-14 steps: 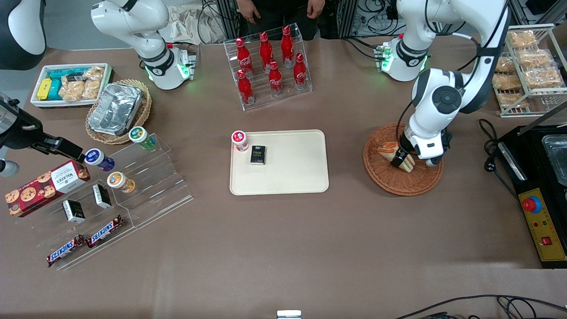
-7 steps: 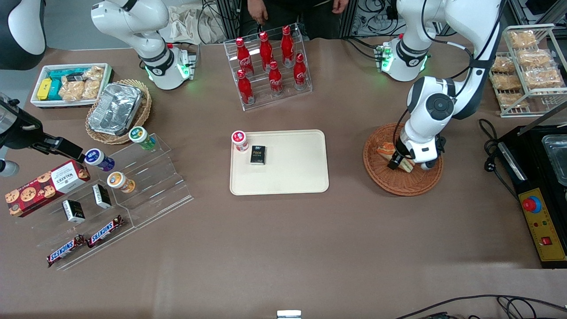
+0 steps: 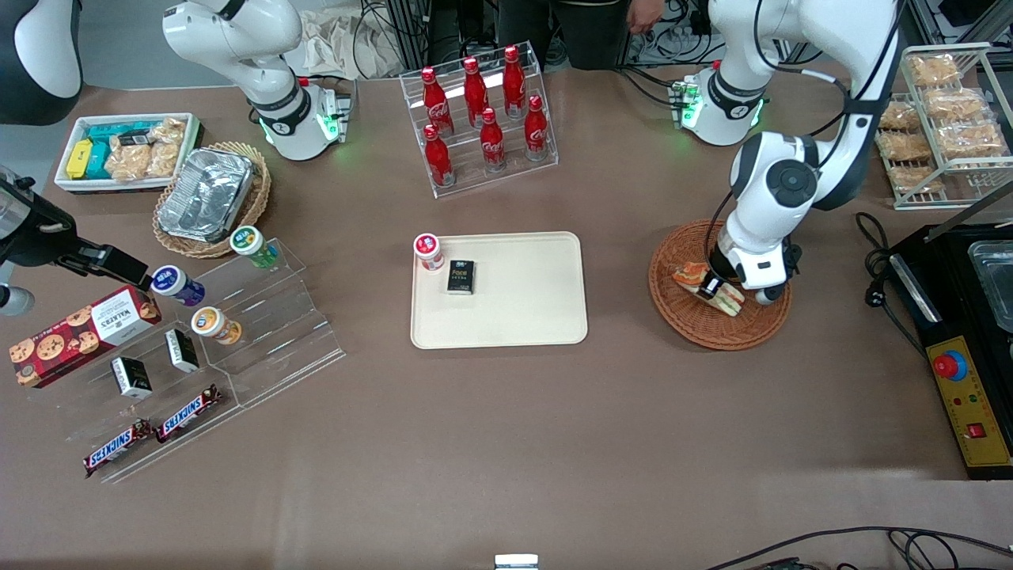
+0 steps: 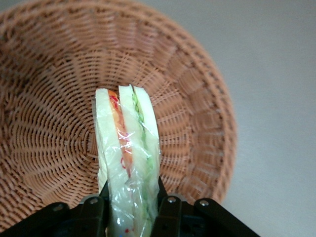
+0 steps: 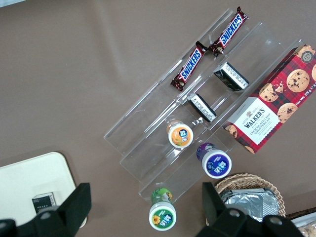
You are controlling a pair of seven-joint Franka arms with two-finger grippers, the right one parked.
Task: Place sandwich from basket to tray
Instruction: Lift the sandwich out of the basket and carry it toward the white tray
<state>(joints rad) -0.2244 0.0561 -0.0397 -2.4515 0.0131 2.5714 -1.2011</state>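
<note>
The sandwich (image 3: pixel 730 298), a plastic-wrapped white-bread wedge with orange-red and green layers, is in the reddish-brown wicker basket (image 3: pixel 716 331) toward the working arm's end of the table. My left gripper (image 3: pixel 712 286) reaches down into the basket and is shut on the sandwich. In the left wrist view the sandwich (image 4: pixel 128 148) stands on edge between the black fingers (image 4: pixel 168 210) of the gripper (image 4: pixel 131 213), over the basket's weave (image 4: pixel 49 123). The cream-beige tray (image 3: pixel 522 313) lies at the table's middle, beside the basket.
On the tray stand a red-capped jar (image 3: pixel 428 251) and a small black box (image 3: pixel 460 277) at its parked-arm end. A rack of red bottles (image 3: pixel 483 119) stands farther from the camera. A black appliance (image 3: pixel 969 340) lies at the working arm's end.
The wrist has shifted a little over the basket, toward the tray and back, and turned slightly. The sandwich stays between the fingers, in the basket.
</note>
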